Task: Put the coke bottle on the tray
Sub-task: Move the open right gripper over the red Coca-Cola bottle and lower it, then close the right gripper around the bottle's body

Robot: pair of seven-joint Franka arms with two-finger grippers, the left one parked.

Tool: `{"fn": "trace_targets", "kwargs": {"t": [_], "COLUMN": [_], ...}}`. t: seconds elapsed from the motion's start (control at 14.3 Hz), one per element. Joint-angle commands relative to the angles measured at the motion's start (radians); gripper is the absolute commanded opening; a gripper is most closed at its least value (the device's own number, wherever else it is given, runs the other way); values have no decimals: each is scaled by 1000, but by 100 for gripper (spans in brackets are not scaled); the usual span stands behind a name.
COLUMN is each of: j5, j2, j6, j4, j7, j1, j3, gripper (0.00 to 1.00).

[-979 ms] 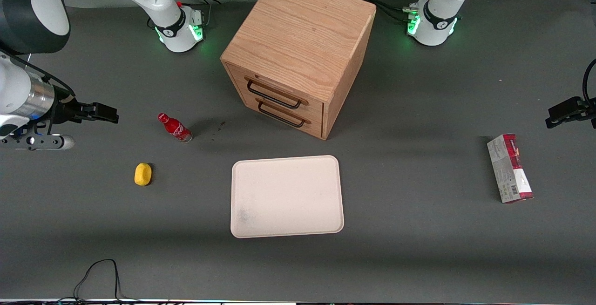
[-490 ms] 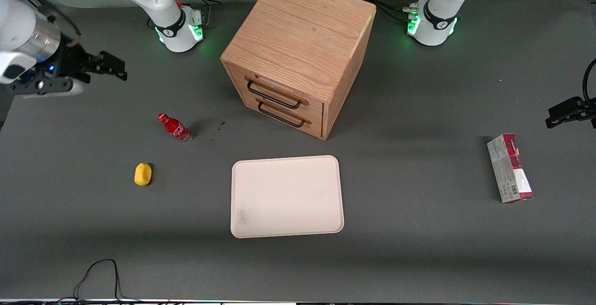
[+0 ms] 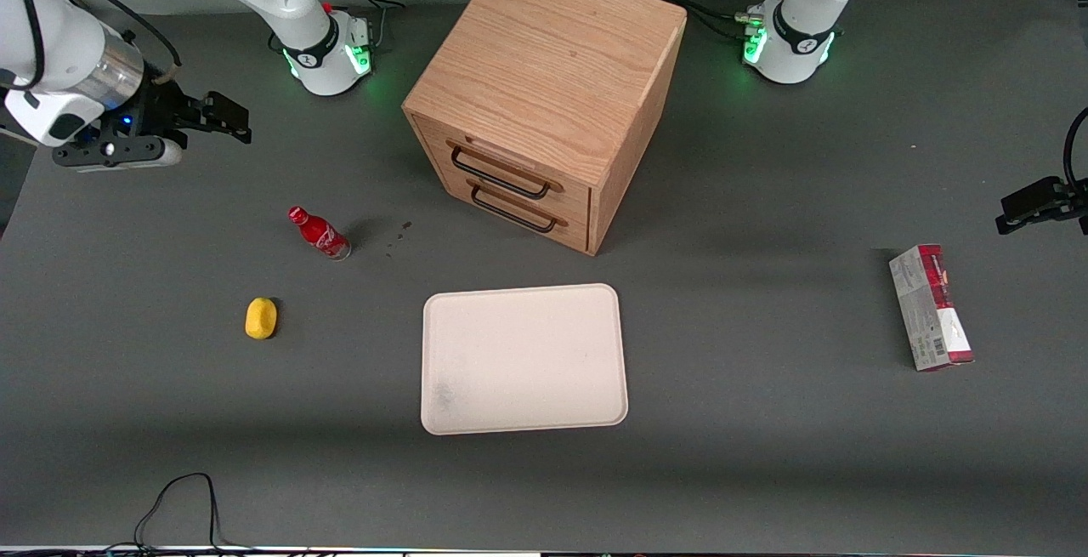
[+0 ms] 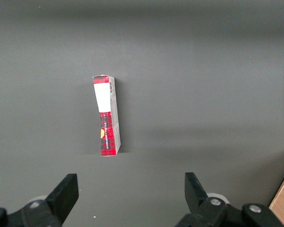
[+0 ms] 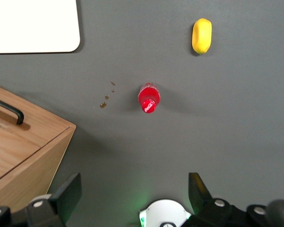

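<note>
**Bottle upright on the table, gripper above and apart**

The coke bottle (image 3: 319, 234) (image 5: 149, 98) stands upright on the grey table (image 3: 765, 455), below the gripper (image 3: 229, 119) (image 5: 135, 189) and nearer the front camera than it, untouched. The gripper hangs in the air with its fingers spread wide and nothing between them. A yellow object (image 3: 261, 318) (image 5: 201, 36) lies nearer the camera still. The tray (image 3: 523, 359) (image 5: 33, 28) lies bare, well apart from the gripper, in front of the wooden drawer cabinet (image 3: 544, 98) (image 5: 23, 146).

The small red coke bottle (image 3: 319, 233) (image 5: 148, 98) stands upright, apparently, on the grey table. The empty cream tray (image 3: 523, 359) (image 5: 34, 26) lies flat nearby, nearer the front camera.
</note>
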Motion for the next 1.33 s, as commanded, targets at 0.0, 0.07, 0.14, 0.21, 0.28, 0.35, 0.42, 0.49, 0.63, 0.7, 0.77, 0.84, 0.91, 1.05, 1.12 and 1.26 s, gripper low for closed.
{"fn": "trace_targets", "kwargs": {"t": [0.0, 0.07, 0.14, 0.21, 0.28, 0.35, 0.42, 0.49, 0.63, 0.7, 0.77, 0.84, 0.91, 1.05, 1.12, 1.26], "j5": [11, 11, 11, 9, 9, 9, 8, 8, 5, 2, 0, -1, -1, -1, -1, -1], "j2": [-78, -80, -77, -74, -68, -62, -45, -22, 39, 59, 81, 98, 106, 109, 109, 109], "j6": [148, 193, 236, 286, 342, 395, 438, 471, 527, 549, 563, 580, 607, 666, 684, 689], "j4": [-169, -206, -236, -276, -316, -353, -375, -384, -387, -390, -395, -399, -416, -464, -476, -487], "j7": [9, 8, 2, 0, 0, -1, -3, -3, -3, -6, -12, -17, -18, -24, -26, -32], "j1": [6, 6, 4, 4, 4, 4, 4, 4, 4, 2, 2, 2, 2, 2, 2, 2], "j3": [-4, -4, -6, -6, -7, -7, -7, -7, -7, -9, -9, -9, -10, -10, -10, -10], "gripper": [100, 100, 100, 100, 100, 100, 100, 100, 100, 100, 99, 99, 99, 99, 99, 99]}}
